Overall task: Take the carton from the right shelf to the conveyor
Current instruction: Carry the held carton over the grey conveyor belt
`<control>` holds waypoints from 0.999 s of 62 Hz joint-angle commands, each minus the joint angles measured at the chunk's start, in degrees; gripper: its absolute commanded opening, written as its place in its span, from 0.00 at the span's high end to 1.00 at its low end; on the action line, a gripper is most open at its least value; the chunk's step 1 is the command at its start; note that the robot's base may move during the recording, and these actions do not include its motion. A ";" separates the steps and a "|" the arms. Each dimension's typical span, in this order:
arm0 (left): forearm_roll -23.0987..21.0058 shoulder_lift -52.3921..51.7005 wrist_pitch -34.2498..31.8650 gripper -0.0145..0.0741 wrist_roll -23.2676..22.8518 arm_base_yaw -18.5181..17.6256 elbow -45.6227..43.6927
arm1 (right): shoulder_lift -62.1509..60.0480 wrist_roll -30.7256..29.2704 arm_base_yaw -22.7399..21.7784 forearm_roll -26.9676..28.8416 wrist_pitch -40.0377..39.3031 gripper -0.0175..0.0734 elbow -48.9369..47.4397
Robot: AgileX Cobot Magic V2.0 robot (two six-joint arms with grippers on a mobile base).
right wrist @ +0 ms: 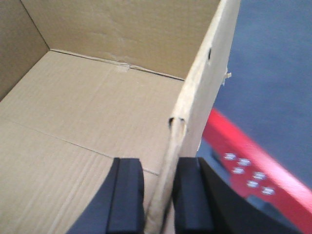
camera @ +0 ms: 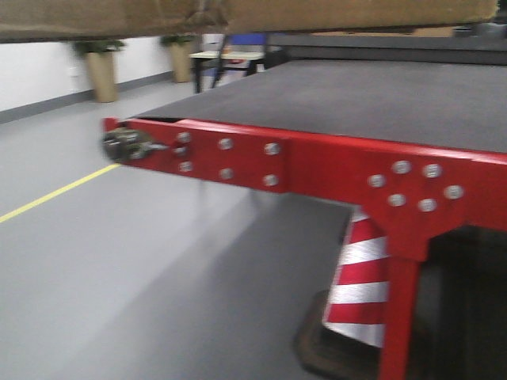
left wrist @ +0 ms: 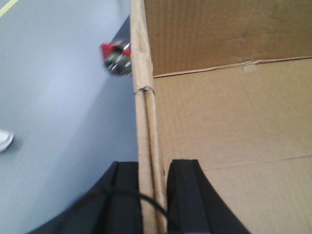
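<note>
Well, the carton (camera: 238, 16) is up in the air, carried open-topped between the two arms. From the front only its brown underside shows, a band across the top of the view, riding higher than the belt. It touches nothing but the pincers. The left gripper (left wrist: 151, 195) is clamped on the carton's left wall, one black finger (left wrist: 124, 200) outside and the other inside, the cardboard edge pinched between them. The right gripper (right wrist: 163, 195) has the opposite wall the same way, its jaws closed on the folded rim. So the box hangs crosswise, its long side seemingly running from one arm to the other, and neither arm is the nearer; they share it.

What matters is where the conveyor (camera: 356, 95) lies: ahead of the box and below it. Its red frame (camera: 317, 162) runs across just in front, with the dark belt stretching away behind. From the right wrist, belt and red rail show just outside the right wall, lower down. From the left wrist only the roller end (left wrist: 116, 56) at the red corner peeps past the left wall, with bare grey floor (left wrist: 58, 97) beyond. I'd judge the carton sits towards the belt's left end, so the coming move is forward over the rail, perhaps a touch rightward, then down. A striped cone (camera: 360, 277) stands under the frame.
</note>
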 commanded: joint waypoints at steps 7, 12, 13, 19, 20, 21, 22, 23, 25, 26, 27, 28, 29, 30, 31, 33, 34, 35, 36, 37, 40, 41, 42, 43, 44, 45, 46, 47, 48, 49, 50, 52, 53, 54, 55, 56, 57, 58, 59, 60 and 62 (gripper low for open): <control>12.42 -0.60 0.14 0.85 0.44 0.51 -0.26 | -1.38 -1.88 -0.27 -1.60 -0.83 0.88 -0.43; 13.85 -0.60 0.14 0.85 0.44 0.51 -0.26 | -1.38 -1.88 -0.27 -1.60 -0.83 0.88 -0.43; 14.17 -0.60 0.14 0.85 0.44 0.51 -0.26 | -1.38 -1.88 -0.27 -1.60 -0.83 0.88 -0.43; 16.40 -0.60 0.14 0.85 0.44 0.51 -0.26 | -1.38 -1.88 -0.27 -1.60 -0.83 0.88 -0.43; 16.70 -0.60 0.14 0.85 0.44 0.51 -0.26 | -1.38 -1.88 -0.27 -1.60 -0.83 0.88 -0.43; 17.15 -0.60 0.14 0.85 0.44 0.51 -0.26 | -1.38 -1.88 -0.27 -1.60 -0.83 0.88 -0.43; 17.45 -0.60 0.14 0.85 0.44 0.51 -0.26 | -1.38 -1.88 -0.27 -1.60 -0.83 0.88 -0.43; 17.79 -0.60 0.14 0.85 0.44 0.51 -0.26 | -1.38 -1.88 -0.27 -1.60 -0.83 0.88 -0.43; 18.36 -0.60 0.14 0.85 0.44 0.51 -0.26 | -1.38 -1.88 -0.27 -1.60 -0.83 0.88 -0.43; 18.66 -0.60 0.14 0.85 0.44 0.51 -0.26 | -1.38 -1.88 -0.27 -1.60 -0.83 0.88 -0.43; 19.23 -0.60 0.14 0.85 0.44 0.51 -0.26 | -1.38 -1.88 -0.27 -1.60 -0.83 0.88 -0.43; 19.57 -0.60 0.14 0.85 0.44 0.51 -0.26 | -1.38 -1.88 -0.27 -1.60 -0.83 0.88 -0.43; 19.86 -0.60 0.14 0.85 0.44 0.51 -0.26 | -1.38 -1.88 -0.27 -1.60 -0.83 0.88 -0.43; 20.02 -0.60 0.14 0.85 0.44 0.51 -0.26 | -1.38 -1.88 -0.27 -1.60 -0.83 0.88 -0.43; 20.31 -0.60 0.14 0.85 0.44 0.51 -0.26 | -1.38 -1.88 -0.27 -1.60 -0.83 0.88 -0.43; 20.47 -0.60 0.14 0.85 0.44 0.51 -0.26 | -1.38 -1.88 -0.27 -1.60 -0.83 0.88 -0.43; 20.59 -0.60 0.14 0.85 0.44 0.51 -0.26 | -1.38 -1.88 -0.27 -1.60 -0.83 0.88 -0.43; 20.59 -0.60 0.14 0.85 0.44 0.51 -0.26 | -1.38 -1.88 -0.27 -1.60 -0.83 0.88 -0.43; 20.59 -0.60 0.14 0.85 0.44 0.51 -0.26 | -1.38 -1.88 -0.27 -1.60 -0.83 0.88 -0.43; 20.59 -0.60 0.14 0.85 0.44 0.51 -0.26 | -1.38 -1.88 -0.27 -1.60 -0.83 0.88 -0.43; 20.59 -0.60 0.14 0.85 0.44 0.51 -0.26 | -1.38 -1.88 -0.27 -1.60 -0.83 0.88 -0.43; 20.59 -0.60 0.14 0.85 0.44 0.51 -0.26 | -1.38 -1.88 -0.27 -1.60 -0.83 0.88 -0.43; 20.59 -0.60 0.14 0.85 0.44 0.51 -0.26 | -1.38 -1.88 -0.27 -1.60 -0.83 0.88 -0.43; 20.59 -0.60 0.14 0.85 0.44 0.51 -0.26 | -1.38 -1.88 -0.27 -1.60 -0.83 0.88 -0.43; 20.59 -0.60 0.14 0.85 0.44 0.51 -0.26 | -1.38 -1.88 -0.27 -1.60 -0.83 0.88 -0.43; 20.59 -0.60 0.14 0.85 0.44 0.51 -0.26 | -1.38 -1.88 -0.27 -1.60 -0.83 0.88 -0.43; 20.59 -0.60 0.14 0.85 0.44 0.51 -0.26 | -1.38 -1.88 -0.27 -1.60 -0.83 0.88 -0.43; 20.59 -0.60 0.14 0.85 0.44 0.51 -0.26 | -1.38 -1.88 -0.27 -1.60 -0.83 0.88 -0.43; 20.59 -0.60 0.14 0.85 0.44 0.51 -0.26 | -1.38 -1.88 -0.27 -1.60 -0.83 0.88 -0.43; 20.59 -0.60 0.14 0.85 0.44 0.51 -0.26 | -1.38 -1.88 -0.27 -1.60 -0.83 0.88 -0.43; 20.59 -0.60 0.14 0.85 0.44 0.51 -0.26 | -1.38 -1.88 -0.27 -1.60 -0.83 0.88 -0.43; 20.59 -0.60 0.14 0.85 0.44 0.51 -0.26 | -1.38 -1.88 -0.27 -1.60 -0.83 0.88 -0.43; 20.59 -0.60 0.14 0.85 0.44 0.51 -0.26 | -1.38 -1.88 -0.27 -1.60 -0.83 0.88 -0.43; 20.59 -0.60 0.14 0.85 0.44 0.51 -0.26 | -1.38 -1.88 -0.27 -1.60 -0.83 0.88 -0.43; 20.59 -0.60 0.14 0.85 0.44 0.51 -0.26 | -1.38 -1.88 -0.27 -1.60 -0.83 0.88 -0.43; 20.59 -0.60 0.14 0.85 0.44 0.51 -0.26 | -1.38 -1.88 -0.27 -1.60 -0.83 0.88 -0.43; 20.59 -0.60 0.14 0.85 0.44 0.51 -0.26 | -1.38 -1.88 -0.27 -1.60 -0.83 0.88 -0.43; 20.59 -0.60 0.14 0.85 0.44 0.51 -0.26 | -1.38 -1.88 -0.27 -1.60 -0.83 0.88 -0.43; 20.59 -0.60 0.14 0.85 0.44 0.51 -0.26 | -1.38 -1.88 -0.27 -1.60 -0.83 0.88 -0.43; 20.59 -0.60 0.14 0.85 0.44 0.51 -0.26 | -1.38 -1.88 -0.27 -1.60 -0.83 0.88 -0.43; 20.59 -0.60 0.14 0.85 0.44 0.51 -0.26 | -1.38 -1.88 -0.27 -1.60 -0.83 0.88 -0.43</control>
